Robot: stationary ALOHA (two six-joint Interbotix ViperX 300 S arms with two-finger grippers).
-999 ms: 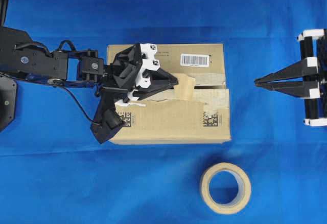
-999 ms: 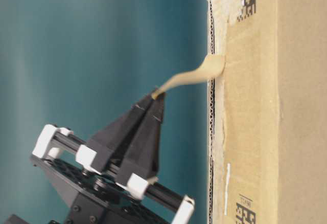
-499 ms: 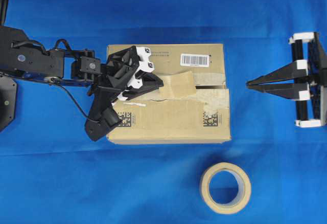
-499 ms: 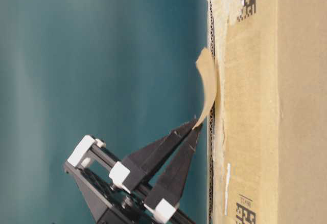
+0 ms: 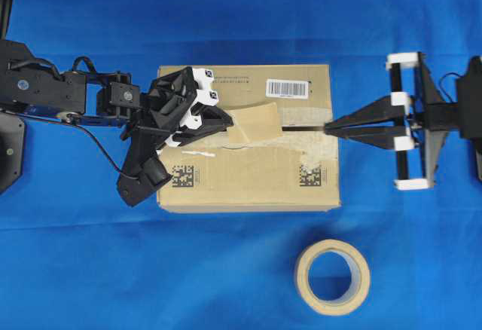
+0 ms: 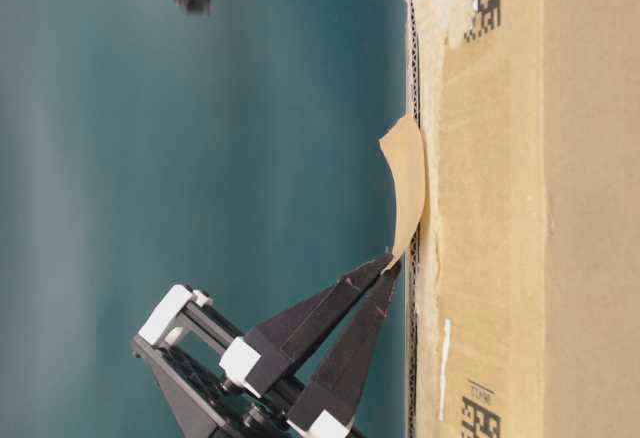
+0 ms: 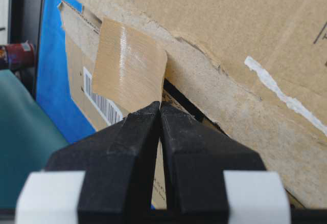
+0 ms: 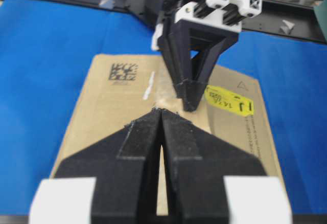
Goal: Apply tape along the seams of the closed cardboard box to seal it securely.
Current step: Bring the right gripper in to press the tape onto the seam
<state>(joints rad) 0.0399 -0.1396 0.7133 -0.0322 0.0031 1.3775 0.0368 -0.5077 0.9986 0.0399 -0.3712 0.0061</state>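
L gripper (image 5: 232,123) pinching tape (image 5: 258,123), box (image 5: 248,187)

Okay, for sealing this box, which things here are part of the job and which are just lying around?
Part of the job:
- cardboard box
- tape, a short strip partly stuck on the box top
- seam between the flaps
- left gripper, shut on the tape's end
- right gripper, shut, tip over the box's edge

Lying about:
- tape roll on the blue cloth
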